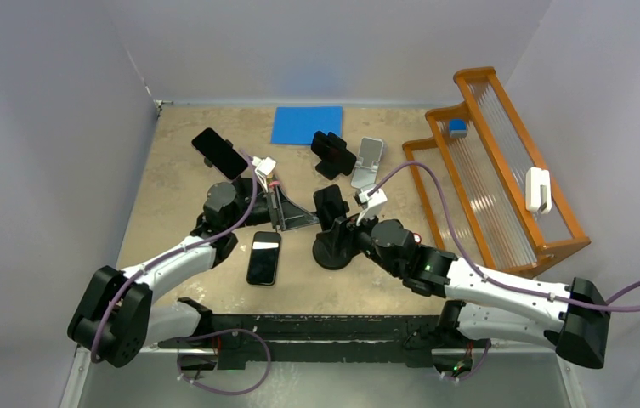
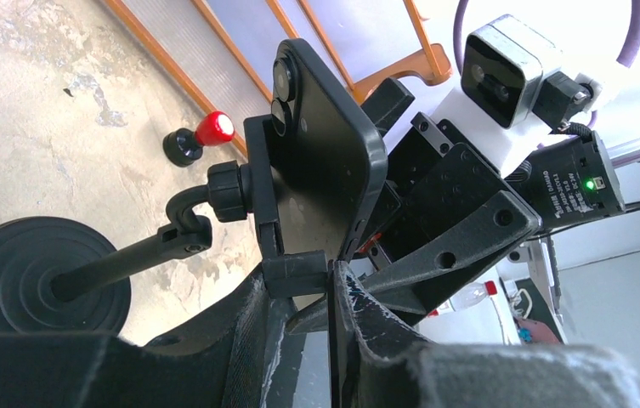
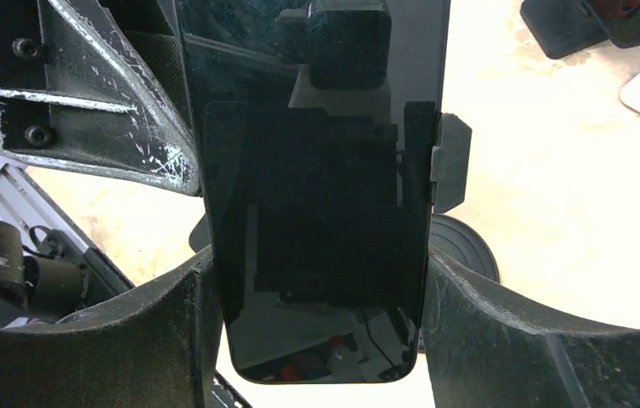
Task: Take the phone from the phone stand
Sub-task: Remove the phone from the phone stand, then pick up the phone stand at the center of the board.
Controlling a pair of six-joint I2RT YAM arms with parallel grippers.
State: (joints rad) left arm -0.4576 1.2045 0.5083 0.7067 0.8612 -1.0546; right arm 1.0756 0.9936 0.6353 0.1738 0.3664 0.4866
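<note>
A black phone (image 1: 328, 206) is clamped upright in a black phone stand with a round base (image 1: 333, 252) at the table's middle. In the right wrist view the phone's dark screen (image 3: 316, 212) fills the centre, and my right gripper (image 3: 316, 340) is shut on its lower side edges. The stand's side clamp (image 3: 450, 161) shows at the right. My left gripper (image 1: 303, 217) reaches in from the left. In the left wrist view it (image 2: 333, 289) is closed on the stand's clamp arm (image 2: 295, 274), just below the phone's back (image 2: 320, 161).
A second phone (image 1: 263, 257) lies flat near the left arm. Another phone (image 1: 218, 153) sits on a stand at the back left. A black stand (image 1: 333, 155), a silver stand (image 1: 369, 161), a blue mat (image 1: 308, 125) and an orange rack (image 1: 495, 170) are behind.
</note>
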